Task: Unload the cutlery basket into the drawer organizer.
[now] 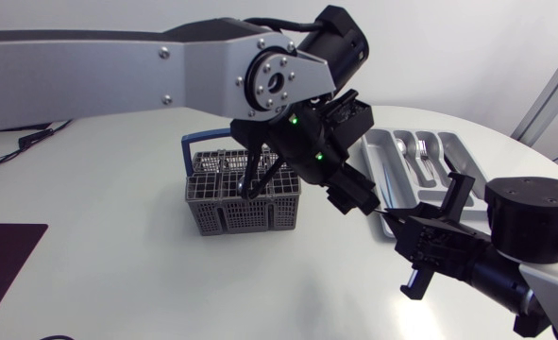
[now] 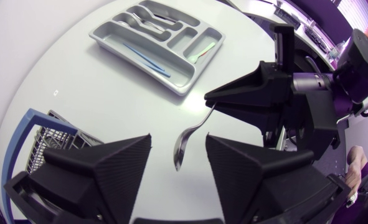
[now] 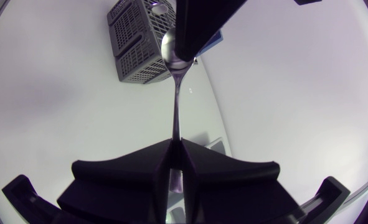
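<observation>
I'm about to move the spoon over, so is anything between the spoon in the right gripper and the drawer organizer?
Nothing on the table lies between the spoon and the drawer organizer. The right gripper is shut on the handle, but the left gripper has its open fingers flanking the spoon's bowl; clear those first.

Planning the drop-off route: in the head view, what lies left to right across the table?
cutlery basket → left gripper, jaws open → right gripper, jaws shut on the spoon. The drawer organizer spans behind both grippers, so it is left unplaced.
</observation>
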Robot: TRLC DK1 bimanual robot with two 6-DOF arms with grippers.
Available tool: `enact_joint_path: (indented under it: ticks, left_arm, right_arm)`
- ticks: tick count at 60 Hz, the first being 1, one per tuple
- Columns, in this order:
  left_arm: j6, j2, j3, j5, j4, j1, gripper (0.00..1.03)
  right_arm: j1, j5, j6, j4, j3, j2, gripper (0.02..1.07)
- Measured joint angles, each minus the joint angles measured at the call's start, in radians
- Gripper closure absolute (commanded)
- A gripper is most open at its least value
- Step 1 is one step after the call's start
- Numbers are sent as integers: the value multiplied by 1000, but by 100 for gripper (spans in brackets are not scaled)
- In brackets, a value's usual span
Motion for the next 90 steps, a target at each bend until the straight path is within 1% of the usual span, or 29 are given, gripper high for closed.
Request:
enact_joint_path:
  ticks: [12, 18, 23, 32, 39, 42, 48, 51, 57, 63, 68, 74, 90]
  left_arm:
    - [-4, -55, -2, 0, 42, 48, 5]
    - [-4, -91, -2, 0, 52, 79, 5]
    - [-5, -108, -3, -1, 60, 96, 5]
    - [3, -111, -34, 0, 74, 93, 6]
    - [64, -111, -82, -3, 121, 85, 6]
    - [117, -120, -132, -26, 201, 80, 6]
    - [250, -172, -305, -59, 418, 70, 7]
    - [315, -198, -382, -76, 494, 64, 7]
    - [446, -247, -552, -145, 704, 34, 7]
    - [522, -275, -671, -170, 842, -3, 7]
    - [558, -295, -736, -180, 922, -29, 7]
    - [581, -303, -759, -193, 986, -50, 9]
    - [601, -297, -761, -204, 1060, -60, 16]
  right_arm:
    - [-5, -6, -1, -18, 0, 1, 101]
    - [-57, -61, -14, -18, 0, 1, 101]
    - [-90, -65, -20, -18, 0, 1, 101]
    - [-93, -79, -23, -18, 0, 1, 101]
    - [-93, -79, -23, -23, 0, 1, 101]
    - [-93, -79, -23, -24, 0, 1, 101]
    - [-93, -83, -23, -46, 0, 0, 101]
    - [-93, -84, -23, -60, 0, 0, 101]
    - [-97, -87, -23, -76, 3, 0, 101]
    - [-101, -87, -23, -83, 10, -1, 101]
    - [-101, -105, -22, -110, 24, -2, 101]
    - [-101, -110, -18, -122, 40, -2, 101]
    - [-85, -113, 16, -160, 66, -24, 101]
